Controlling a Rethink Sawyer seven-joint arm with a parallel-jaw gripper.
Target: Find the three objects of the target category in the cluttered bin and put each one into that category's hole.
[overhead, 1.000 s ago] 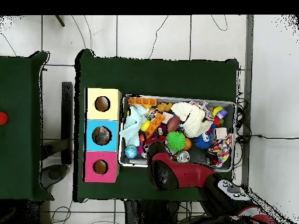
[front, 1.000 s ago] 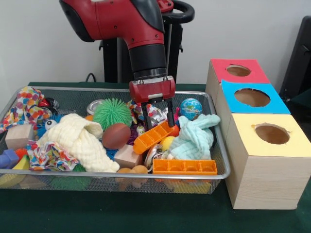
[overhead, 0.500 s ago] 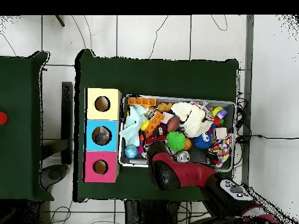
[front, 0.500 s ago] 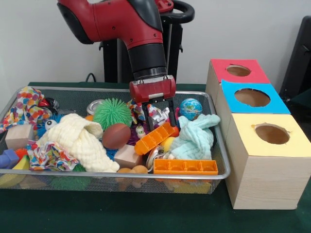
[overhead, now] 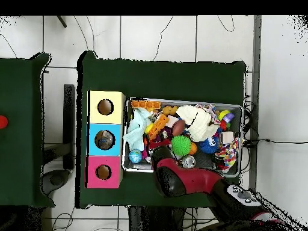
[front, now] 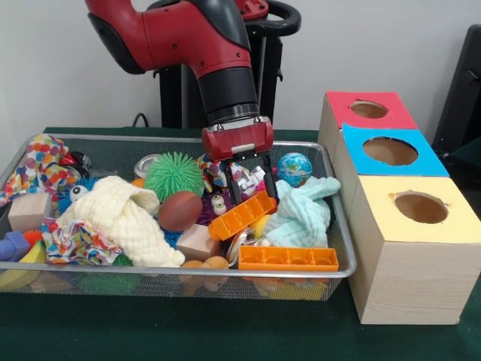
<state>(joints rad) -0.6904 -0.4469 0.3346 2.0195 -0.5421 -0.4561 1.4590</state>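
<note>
**Gripper lowered into the wire mesh bin**

The gripper (front: 251, 183) is seen with its 2 fingers spread apart, straddling a crinkled shiny plastic piece (front: 242, 177) and standing just above an orange block tray (front: 242, 215). A pale green cloth (front: 301, 213) and a globe-printed ball (front: 294, 168) are found just beside it, a green spiky ball (front: 174, 175) on the other side. All are held in the wire mesh bin (front: 342, 242). The blue-topped box's hole (front: 390, 150) is set beside the bin, between the red-topped box (front: 367, 110) and yellow-topped box (front: 418, 248).
</note>
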